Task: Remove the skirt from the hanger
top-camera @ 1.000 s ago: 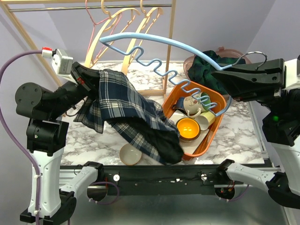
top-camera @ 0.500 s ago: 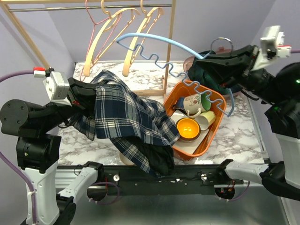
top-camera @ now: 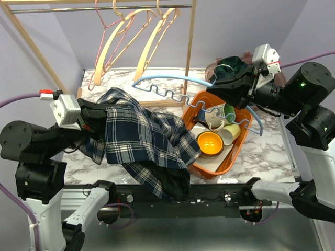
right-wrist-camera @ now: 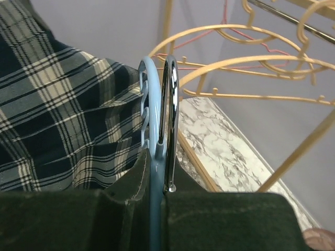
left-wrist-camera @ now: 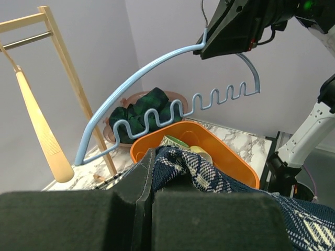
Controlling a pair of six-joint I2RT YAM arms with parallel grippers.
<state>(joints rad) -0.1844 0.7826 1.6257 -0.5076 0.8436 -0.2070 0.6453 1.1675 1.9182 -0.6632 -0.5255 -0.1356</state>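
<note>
The plaid skirt (top-camera: 141,141) hangs from the left gripper, well above the marble table (top-camera: 267,141) just left of the orange bin (top-camera: 187,112), with one fold above the bin's left wall and its dark lower edge drooping over the table's near edge. The left gripper (top-camera: 91,117) sits at the end of the skirt farthest from the bin. In the left wrist view its fingers (left-wrist-camera: 204,209) are pressed together with a fold of the checked cloth pinched between them. The blue hanger (top-camera: 172,76) is in the air above the bin's far left corner and carries no cloth. Its smooth arm reaches out to the left of the bin, over the far edge of the skirt without touching it, and its wavy bar slants across the top of the bin. The right gripper (top-camera: 220,83) hovers over the bin's far rim, and the right wrist view shows its jaws closed tight on the hanger's neck, where the blue arm meets the metal hook (right-wrist-camera: 170,104). Inside the bin are mugs (top-camera: 214,117) and a yellow bowl (top-camera: 210,143). Behind the bin a dark green cloth (top-camera: 235,65) fills a pink basin. Farther back and to the left of the bin, pale wooden hangers (top-camera: 112,44) hang on a wooden rack (top-camera: 191,47).
</note>
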